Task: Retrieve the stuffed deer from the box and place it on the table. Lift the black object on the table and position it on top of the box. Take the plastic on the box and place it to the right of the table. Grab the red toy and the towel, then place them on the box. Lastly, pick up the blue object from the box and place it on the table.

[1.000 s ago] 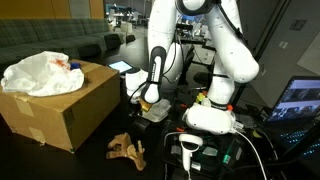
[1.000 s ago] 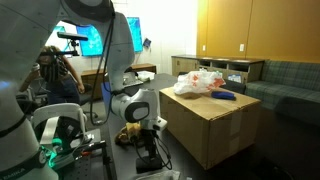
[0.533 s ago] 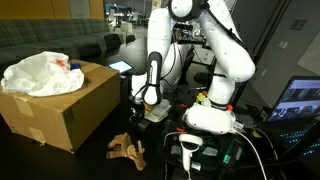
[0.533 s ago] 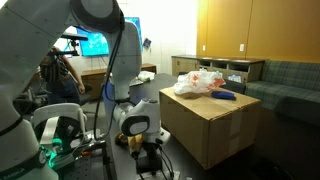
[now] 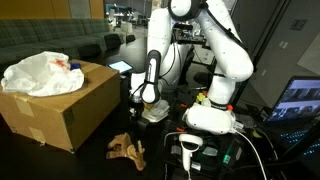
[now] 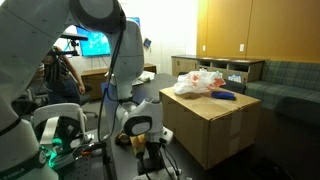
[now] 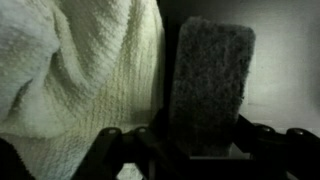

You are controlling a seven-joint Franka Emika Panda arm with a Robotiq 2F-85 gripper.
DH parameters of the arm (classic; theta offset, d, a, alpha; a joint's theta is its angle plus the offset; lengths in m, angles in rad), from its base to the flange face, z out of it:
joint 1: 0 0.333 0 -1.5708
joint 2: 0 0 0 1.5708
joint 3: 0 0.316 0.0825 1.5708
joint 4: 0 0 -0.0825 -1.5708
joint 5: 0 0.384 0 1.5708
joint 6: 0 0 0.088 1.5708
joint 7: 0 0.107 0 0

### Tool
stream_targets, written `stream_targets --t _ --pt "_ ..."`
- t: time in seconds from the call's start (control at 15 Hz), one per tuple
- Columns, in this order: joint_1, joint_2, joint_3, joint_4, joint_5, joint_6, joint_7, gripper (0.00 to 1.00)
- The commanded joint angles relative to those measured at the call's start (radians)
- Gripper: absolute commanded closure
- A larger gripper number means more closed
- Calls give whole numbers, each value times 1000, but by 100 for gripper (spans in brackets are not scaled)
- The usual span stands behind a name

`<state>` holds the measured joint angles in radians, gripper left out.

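Wrist view puts the black object (image 7: 210, 85) straight ahead of my gripper (image 7: 195, 140), the towel (image 7: 80, 80) just beside it; the jaws stand partly open. I sit low over the table (image 5: 95, 160) by the box's (image 5: 60, 105) corner, presumably to lift the block onto it.

Office lounge — grey sofas (image 6: 290, 85), glowing monitors (image 6: 90, 42), wooden cabinets (image 6: 240, 30)

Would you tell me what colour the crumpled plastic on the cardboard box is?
The plastic is white, seen best in an exterior view.
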<state>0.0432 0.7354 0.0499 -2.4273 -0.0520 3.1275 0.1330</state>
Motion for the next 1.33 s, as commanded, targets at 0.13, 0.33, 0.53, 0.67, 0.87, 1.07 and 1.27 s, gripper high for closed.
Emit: stream_targets --t 0.13,0.33,0.53,0.67,0.87,1.07,1.27 --pt "16 -47 -7 -6 25 -80 -38 66" --pt "42 -127 -23 -48 24 -173 -25 66" --pt "126 -257 -85 -113 7 -273 25 66" --pt "201 -349 -149 -142 -23 -344 90 66" --pt "268 -479 -216 -140 -101 -480 208 66" --pt "245 -589 -201 -78 -175 -635 316 66" --pt "189 -645 -147 24 -181 -773 354 66"
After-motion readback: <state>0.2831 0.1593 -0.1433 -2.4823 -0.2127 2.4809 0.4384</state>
